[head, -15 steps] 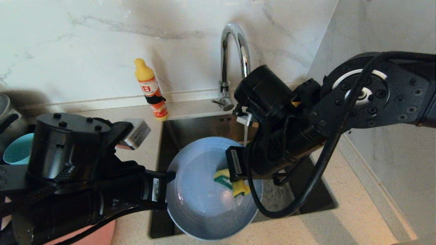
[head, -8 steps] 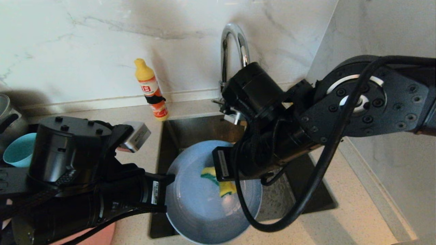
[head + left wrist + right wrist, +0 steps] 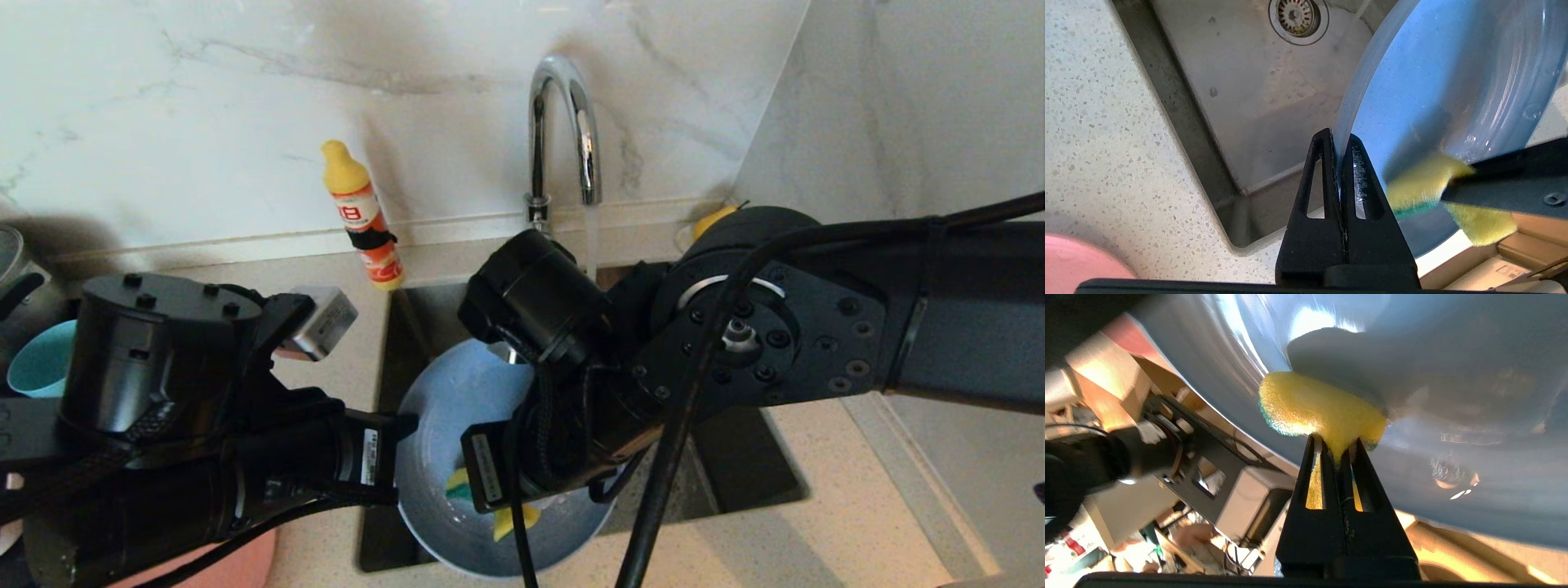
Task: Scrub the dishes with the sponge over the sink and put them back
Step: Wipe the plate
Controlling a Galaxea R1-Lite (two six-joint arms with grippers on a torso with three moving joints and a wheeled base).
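The grey-blue plate [image 3: 457,392] hangs tilted over the steel sink [image 3: 735,465]. My left gripper [image 3: 1338,139] is shut on its rim, at the plate's left side in the head view. The right gripper [image 3: 1336,443] is shut on the yellow sponge [image 3: 1318,404], whose thin green layer shows at the edge. The sponge [image 3: 459,483] presses against the plate's wet inner face [image 3: 1433,81], low down near its front rim. My right arm covers much of the plate in the head view. Water runs from the chrome tap [image 3: 563,122].
A yellow-capped detergent bottle [image 3: 363,216] stands on the counter behind the sink's left corner. A teal bowl [image 3: 41,367] sits far left, a salmon-pink plate [image 3: 229,567] at the front left. The drain strainer [image 3: 1293,16] lies in the basin floor.
My right arm has swung down and left, dragging the sponge from the plate's middle right to its lower front part. The left gripper and the plate have stayed put.
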